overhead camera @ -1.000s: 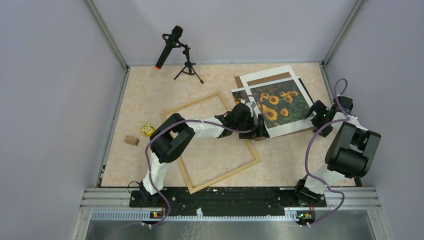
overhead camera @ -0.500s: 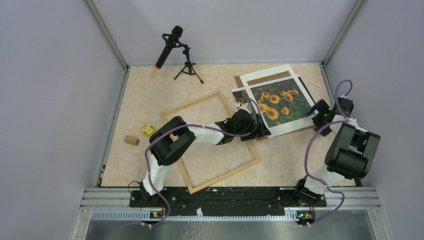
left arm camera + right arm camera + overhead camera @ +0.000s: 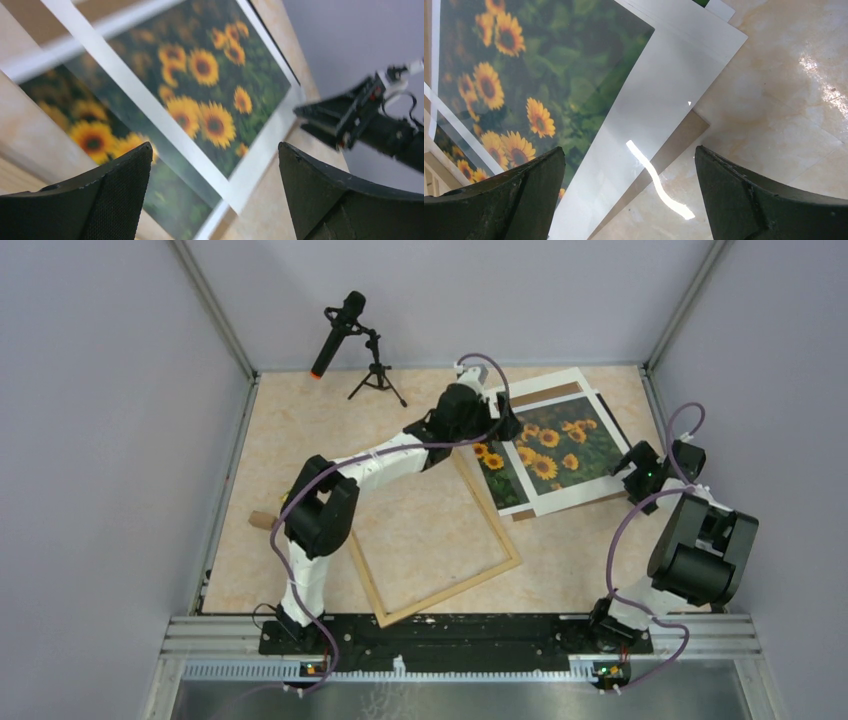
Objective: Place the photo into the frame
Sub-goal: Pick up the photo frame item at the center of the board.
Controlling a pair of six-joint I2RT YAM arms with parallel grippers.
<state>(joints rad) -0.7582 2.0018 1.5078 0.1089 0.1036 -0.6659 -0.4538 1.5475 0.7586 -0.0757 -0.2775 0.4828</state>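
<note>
The photo (image 3: 556,448) of sunflowers lies at the far right of the table, under a white mat (image 3: 562,500) with a cutout, and its left part sticks out past the mat. The light wooden frame (image 3: 447,587) lies flat in the middle of the table, to the photo's left. My left gripper (image 3: 505,422) hovers open over the stack's far-left corner; its wrist view shows the photo (image 3: 210,75) below the empty left gripper (image 3: 214,147). My right gripper (image 3: 630,468) stands open at the stack's right edge. The right wrist view shows the right gripper (image 3: 629,150) empty above the mat (image 3: 649,95) and the photo (image 3: 524,75).
A brown backing board (image 3: 540,396) lies under the stack and pokes out at its edge (image 3: 674,145). A microphone on a tripod (image 3: 345,335) stands at the far left. A small brown block (image 3: 260,520) lies by the left arm's elbow. Grey walls close in three sides.
My left arm has swung from the photo's near-left corner, over the frame's rail, to the stack's far-left corner. The right arm has hardly moved. Both grippers stay open.
</note>
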